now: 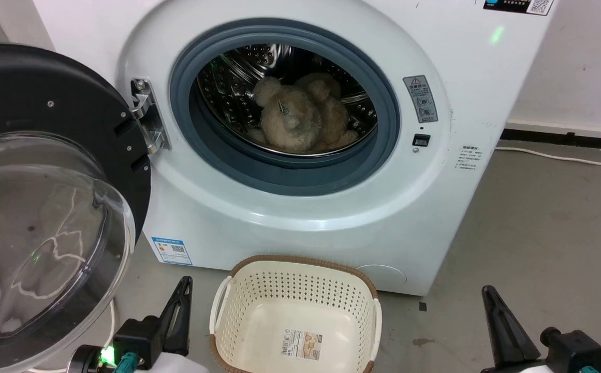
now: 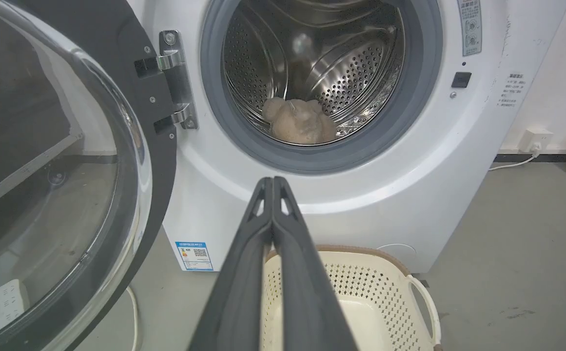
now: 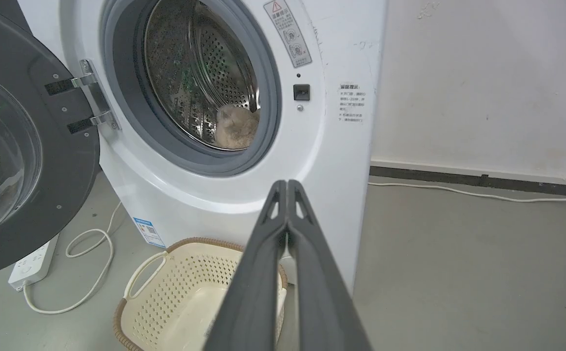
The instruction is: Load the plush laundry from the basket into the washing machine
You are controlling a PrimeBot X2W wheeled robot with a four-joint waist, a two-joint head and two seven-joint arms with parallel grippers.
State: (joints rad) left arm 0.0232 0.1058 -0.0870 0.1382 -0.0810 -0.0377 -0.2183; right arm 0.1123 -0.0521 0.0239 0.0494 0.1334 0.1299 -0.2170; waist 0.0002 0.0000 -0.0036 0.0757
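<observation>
Both left gripper (image 2: 273, 183) and right gripper (image 3: 287, 185) hold fingers together; open door (image 1: 46, 93) beside basket (image 1: 300, 285); teddy (image 1: 292, 124) in drum (image 1: 225, 88).

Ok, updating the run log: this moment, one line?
teddy bear in drum | basket empty | door open | left gripper shut | right gripper shut

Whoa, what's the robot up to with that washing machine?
A fluffy beige teddy bear lies inside the shiny steel drum of the large white front-loading washing machine, whose black-framed round glass door stands open. The small cream plastic basket on the floor in front is empty. The left gripper and the right gripper are both shut, holding nothing, back from the machine.
</observation>
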